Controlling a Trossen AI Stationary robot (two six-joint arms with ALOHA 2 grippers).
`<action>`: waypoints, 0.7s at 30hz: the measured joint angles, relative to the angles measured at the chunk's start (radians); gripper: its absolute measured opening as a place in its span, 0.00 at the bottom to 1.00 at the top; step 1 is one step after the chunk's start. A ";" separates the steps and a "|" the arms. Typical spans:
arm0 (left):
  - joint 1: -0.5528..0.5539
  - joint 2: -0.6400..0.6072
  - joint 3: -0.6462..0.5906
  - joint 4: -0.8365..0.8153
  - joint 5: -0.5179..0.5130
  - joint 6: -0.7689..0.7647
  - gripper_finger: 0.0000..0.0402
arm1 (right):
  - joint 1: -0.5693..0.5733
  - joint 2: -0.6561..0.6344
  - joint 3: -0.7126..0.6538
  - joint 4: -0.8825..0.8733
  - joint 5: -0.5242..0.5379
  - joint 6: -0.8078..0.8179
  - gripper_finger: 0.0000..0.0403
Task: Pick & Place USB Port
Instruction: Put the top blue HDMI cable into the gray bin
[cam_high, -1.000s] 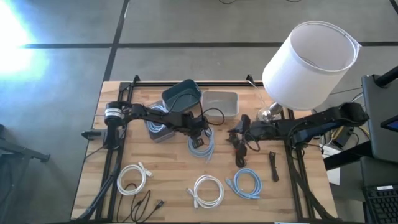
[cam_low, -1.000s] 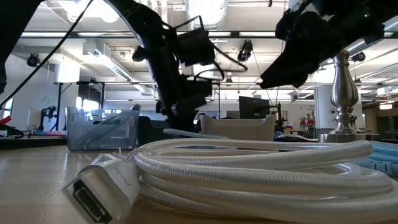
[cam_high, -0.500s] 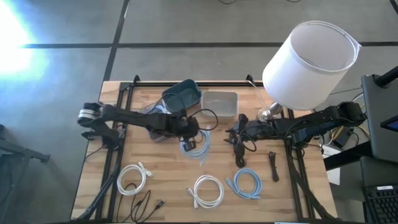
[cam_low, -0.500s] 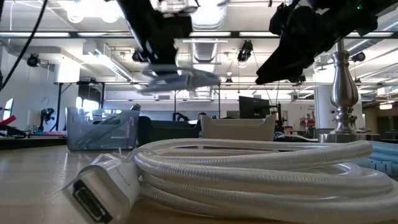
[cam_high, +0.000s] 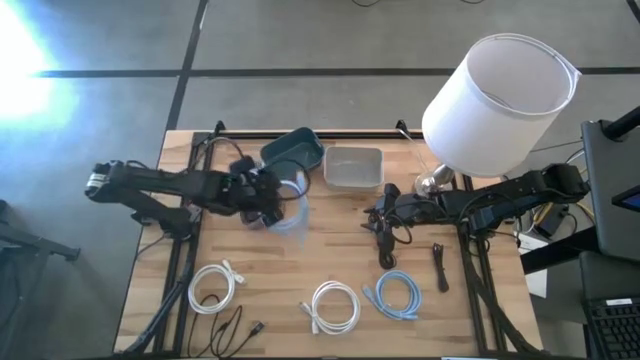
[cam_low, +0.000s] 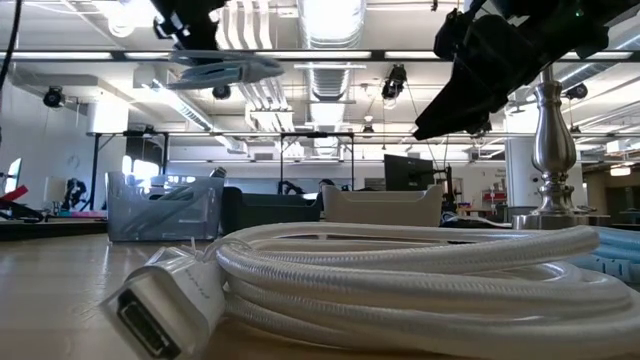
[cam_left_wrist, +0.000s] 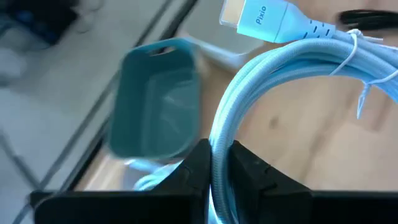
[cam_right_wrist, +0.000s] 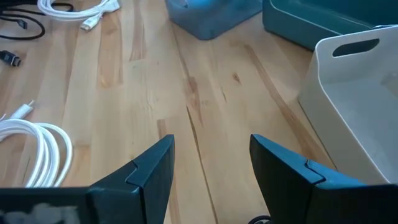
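Clenched on a coiled light-blue USB cable (cam_left_wrist: 292, 74), the left gripper (cam_high: 268, 195) is held above the bench near its rear edge, just beside the teal bin (cam_high: 293, 152). Half open and empty, the right gripper (cam_high: 378, 222) is kept near the lamp base (cam_high: 434, 181).

Motion smears the teal bin (cam_left_wrist: 155, 102) in the left wrist view, the light-blue cable (cam_left_wrist: 292, 74) runs off that picture's edge, and the left gripper's (cam_high: 262, 195) fingertips reach into it from below.
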 joint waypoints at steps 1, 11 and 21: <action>0.002 -0.018 -0.013 -0.015 -0.012 -0.011 0.10 | 0.000 0.000 0.000 0.001 0.000 0.000 0.51; 0.032 -0.224 -0.323 0.060 -0.065 -0.184 0.10 | 0.000 0.000 0.000 0.001 0.000 0.000 0.51; 0.135 -0.367 -0.681 0.410 -0.096 -0.192 0.10 | 0.000 0.001 0.004 0.009 0.001 -0.048 0.51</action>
